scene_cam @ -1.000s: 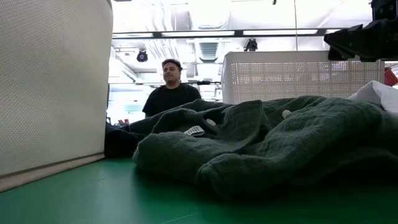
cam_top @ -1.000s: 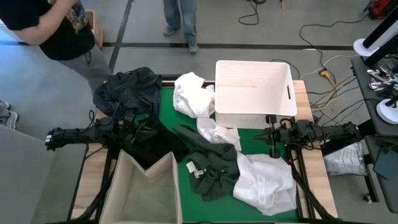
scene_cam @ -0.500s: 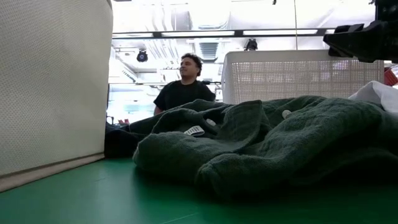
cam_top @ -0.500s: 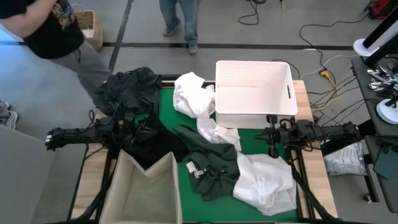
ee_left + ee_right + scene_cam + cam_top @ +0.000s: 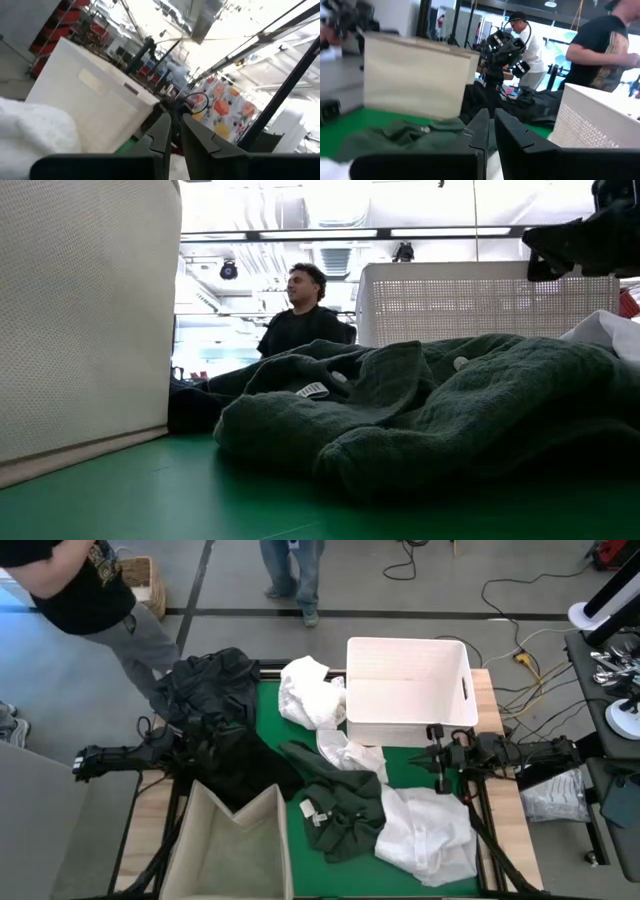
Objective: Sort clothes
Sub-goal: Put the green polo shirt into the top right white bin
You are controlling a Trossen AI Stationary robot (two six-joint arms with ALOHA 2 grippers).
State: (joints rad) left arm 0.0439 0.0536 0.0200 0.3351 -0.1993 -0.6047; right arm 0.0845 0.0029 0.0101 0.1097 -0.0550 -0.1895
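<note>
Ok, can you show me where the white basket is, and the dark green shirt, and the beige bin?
white basket (image 5: 408, 700), high view, on its inside floor.
dark green shirt (image 5: 340, 805), high view, on the middle of the crumpled fabric.
beige bin (image 5: 236, 850), high view, on its bare inside bottom.

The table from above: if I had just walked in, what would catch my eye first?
Probably the heap of clothes on the green mat: a dark green garment lies in the middle, a white one beside it near the right gripper. Behind them stands an empty white basket; a beige bin stands at the front, near the left gripper.
</note>
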